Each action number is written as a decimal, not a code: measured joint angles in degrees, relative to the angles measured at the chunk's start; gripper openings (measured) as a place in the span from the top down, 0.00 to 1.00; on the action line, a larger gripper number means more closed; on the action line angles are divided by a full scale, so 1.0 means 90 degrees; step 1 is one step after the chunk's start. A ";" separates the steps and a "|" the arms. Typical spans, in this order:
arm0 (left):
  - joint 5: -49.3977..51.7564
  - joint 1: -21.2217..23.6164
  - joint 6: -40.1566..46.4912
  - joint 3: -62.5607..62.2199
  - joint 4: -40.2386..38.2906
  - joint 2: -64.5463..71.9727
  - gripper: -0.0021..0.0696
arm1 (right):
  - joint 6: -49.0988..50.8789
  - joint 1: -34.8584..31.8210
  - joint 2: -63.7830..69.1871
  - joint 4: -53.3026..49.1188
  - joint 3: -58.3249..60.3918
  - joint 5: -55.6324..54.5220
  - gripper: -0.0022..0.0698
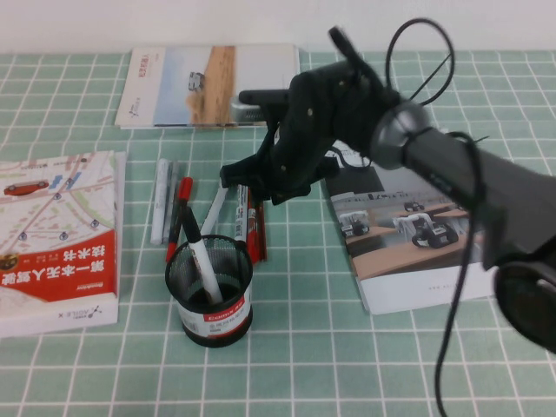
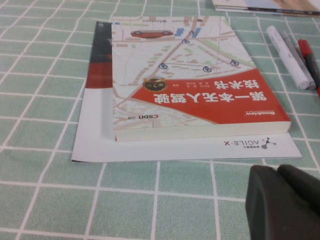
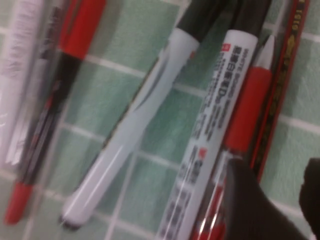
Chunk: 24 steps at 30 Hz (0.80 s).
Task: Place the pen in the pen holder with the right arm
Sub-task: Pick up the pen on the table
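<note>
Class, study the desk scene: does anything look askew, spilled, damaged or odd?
Nothing is spilled or damaged. The pen holder stands upright with one white marker leaning inside. The pen lies flat among loose markers, under the open right gripper. The left gripper hovers by the red book.

The right pincer hides part of the pen; the left pincer is cut off.

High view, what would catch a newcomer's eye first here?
The bulky black right arm reaches over mid-table, its right gripper low above a row of pens, jaws apart. In front stands the pen holder, one marker inside. The left gripper sits beside a red-and-white book.
</note>
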 joint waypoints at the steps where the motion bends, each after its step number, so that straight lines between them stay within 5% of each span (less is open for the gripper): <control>1: 0.0000 0.0000 0.0000 0.0000 0.0000 0.0000 0.98 | 0.0000 0.0000 0.0108 -0.0027 -0.0095 0.0039 0.66; 19: 0.0000 0.0000 0.0000 0.0000 0.0000 0.0000 0.98 | 0.0026 0.0073 0.0726 -0.0604 -0.0857 0.0599 0.66; 24: 0.0000 0.0000 0.0000 0.0000 0.0000 0.0000 0.98 | 0.0026 0.0073 0.0747 -0.0680 -0.0880 0.0716 0.78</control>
